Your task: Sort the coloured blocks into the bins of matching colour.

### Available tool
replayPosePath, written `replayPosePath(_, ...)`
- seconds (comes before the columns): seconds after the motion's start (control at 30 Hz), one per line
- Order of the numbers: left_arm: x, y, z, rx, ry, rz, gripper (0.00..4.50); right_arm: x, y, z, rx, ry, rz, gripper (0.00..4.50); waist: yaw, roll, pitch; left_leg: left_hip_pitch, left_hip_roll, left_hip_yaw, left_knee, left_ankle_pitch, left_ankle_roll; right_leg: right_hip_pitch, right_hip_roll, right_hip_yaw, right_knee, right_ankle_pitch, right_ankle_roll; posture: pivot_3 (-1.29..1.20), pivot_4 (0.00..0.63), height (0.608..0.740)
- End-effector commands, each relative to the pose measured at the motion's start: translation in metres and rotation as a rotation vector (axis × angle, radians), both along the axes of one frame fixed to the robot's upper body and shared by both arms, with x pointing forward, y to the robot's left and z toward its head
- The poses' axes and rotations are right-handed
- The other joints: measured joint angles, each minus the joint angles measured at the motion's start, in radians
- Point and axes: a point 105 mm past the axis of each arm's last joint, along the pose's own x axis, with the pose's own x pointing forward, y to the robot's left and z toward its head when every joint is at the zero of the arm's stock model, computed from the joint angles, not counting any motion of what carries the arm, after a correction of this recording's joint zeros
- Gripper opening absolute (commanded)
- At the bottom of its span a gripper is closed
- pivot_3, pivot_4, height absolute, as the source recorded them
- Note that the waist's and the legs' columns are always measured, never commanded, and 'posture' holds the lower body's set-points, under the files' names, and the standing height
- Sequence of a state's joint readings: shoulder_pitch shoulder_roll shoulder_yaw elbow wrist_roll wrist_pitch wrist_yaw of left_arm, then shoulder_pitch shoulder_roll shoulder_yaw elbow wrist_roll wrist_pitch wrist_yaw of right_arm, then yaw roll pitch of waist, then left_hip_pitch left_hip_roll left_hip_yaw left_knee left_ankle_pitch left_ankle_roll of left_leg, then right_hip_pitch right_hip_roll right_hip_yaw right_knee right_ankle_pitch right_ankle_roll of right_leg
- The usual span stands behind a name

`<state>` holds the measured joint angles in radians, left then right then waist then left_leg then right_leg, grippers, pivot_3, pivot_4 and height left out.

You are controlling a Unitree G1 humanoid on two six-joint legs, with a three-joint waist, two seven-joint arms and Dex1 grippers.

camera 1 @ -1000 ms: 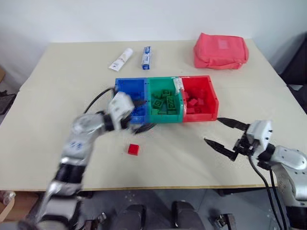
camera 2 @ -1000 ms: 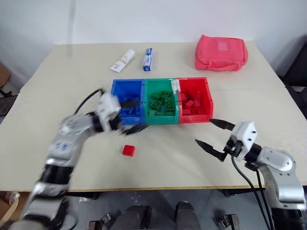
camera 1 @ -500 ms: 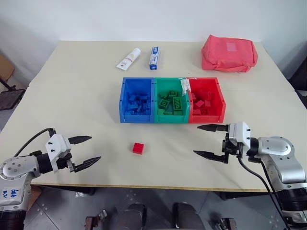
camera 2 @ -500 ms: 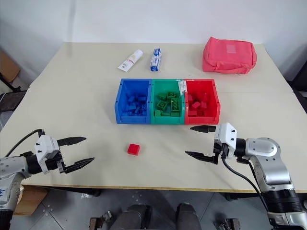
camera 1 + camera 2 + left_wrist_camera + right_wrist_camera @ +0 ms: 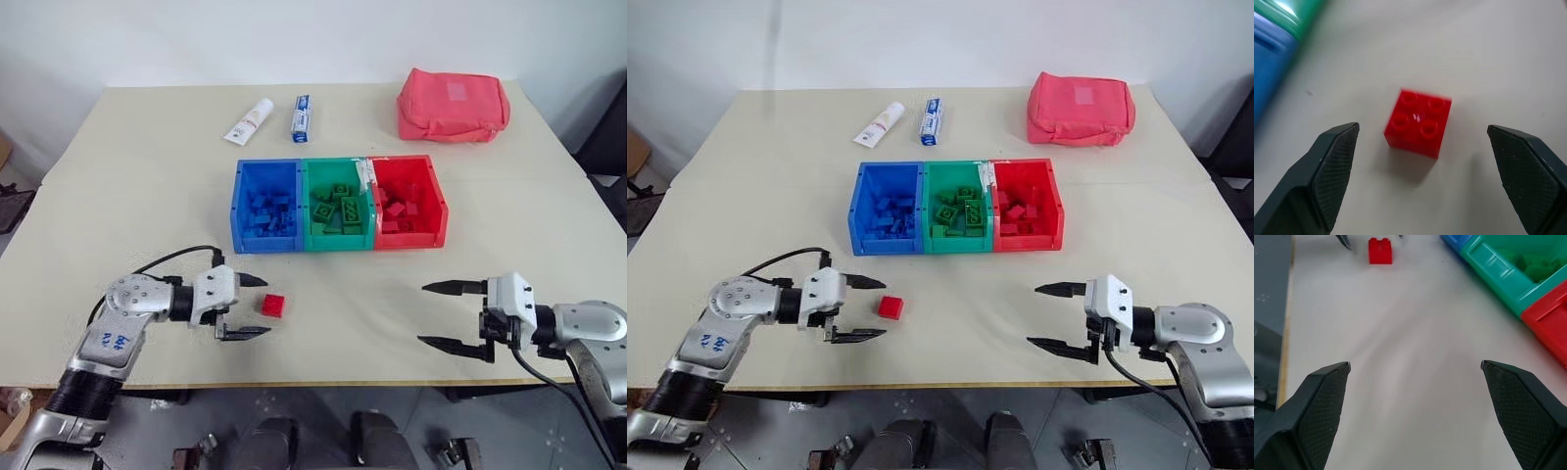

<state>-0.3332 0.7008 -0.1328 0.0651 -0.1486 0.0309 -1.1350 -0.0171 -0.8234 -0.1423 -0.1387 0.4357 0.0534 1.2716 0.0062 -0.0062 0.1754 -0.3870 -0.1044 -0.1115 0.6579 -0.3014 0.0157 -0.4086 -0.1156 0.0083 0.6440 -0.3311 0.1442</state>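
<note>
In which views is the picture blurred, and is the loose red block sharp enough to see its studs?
Left wrist view: the red block is sharp, four studs clear, while the bins at the corner are blurred. Right wrist view: the table is smeared. Left eye view: evenly lit and sharp.

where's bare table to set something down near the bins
Free: the table strip in front of the bins, between the red block and the right gripper. Also left of the blue bin. Crowded behind: two tubes and a pouch.

Bare beige tabletop (image 5: 362, 304) around small red studded brick (image 5: 273, 305); open on all sides. Joined blue, green, red plastic bins (image 5: 338, 204) blocking farther reach.
</note>
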Motion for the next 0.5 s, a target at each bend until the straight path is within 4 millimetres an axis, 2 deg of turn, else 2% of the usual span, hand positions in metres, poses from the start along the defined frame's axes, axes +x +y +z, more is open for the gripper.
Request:
replayPosePath(0.03,0.005,-0.008,-0.008,0.038,-0.017,-0.026,4.28,-0.005,0.001,0.012,0.003,-0.039,-0.002,4.50,0.005,0.000,0.000,0.000,0.000,0.000,0.001,0.000,0.000,0.000,0.000,0.000,0.000,0.000,0.000,0.00,0.150,0.740)
replayPosePath(0.1,0.012,-0.016,-0.003,0.016,-0.028,-0.021,3.88,-0.007,0.001,0.011,0.003,-0.033,-0.012,4.50,0.014,0.000,0.000,0.000,-0.001,0.000,0.002,0.000,0.001,0.001,-0.001,0.000,0.000,0.000,0.000,0.00,0.150,0.740)
replayPosePath(0.17,0.013,-0.019,-0.001,0.003,-0.024,-0.030,3.24,-0.010,0.001,0.010,0.002,-0.028,-0.022,4.50,0.020,0.000,0.000,0.000,-0.001,0.000,0.003,0.000,0.001,0.001,-0.001,0.000,0.000,0.000,0.001,0.00,0.150,0.740)
replayPosePath(0.37,0.007,-0.016,-0.006,0.016,0.028,-0.045,1.47,-0.014,-0.004,0.007,-0.005,-0.016,-0.061,4.50,0.020,0.000,0.000,0.000,-0.001,-0.001,0.004,0.000,0.001,0.002,-0.001,0.000,0.001,0.000,0.001,0.00,0.150,0.740)
replayPosePath(0.43,0.011,-0.036,0.020,-0.175,0.063,-0.011,1.47,-0.010,-0.009,0.013,0.058,-0.050,-0.142,4.50,0.020,0.000,0.000,0.000,-0.001,0.000,0.004,0.000,0.001,0.002,-0.001,0.000,0.001,0.000,0.001,0.00,0.150,0.740)
replayPosePath(0.5,0.013,-0.054,0.040,-0.286,0.061,-0.026,1.47,-0.004,-0.015,0.021,0.119,-0.110,-0.239,4.50,0.022,0.000,0.000,0.000,-0.001,-0.001,0.004,0.000,0.001,0.001,0.000,0.000,0.001,0.000,0.001,0.00,0.150,0.740)
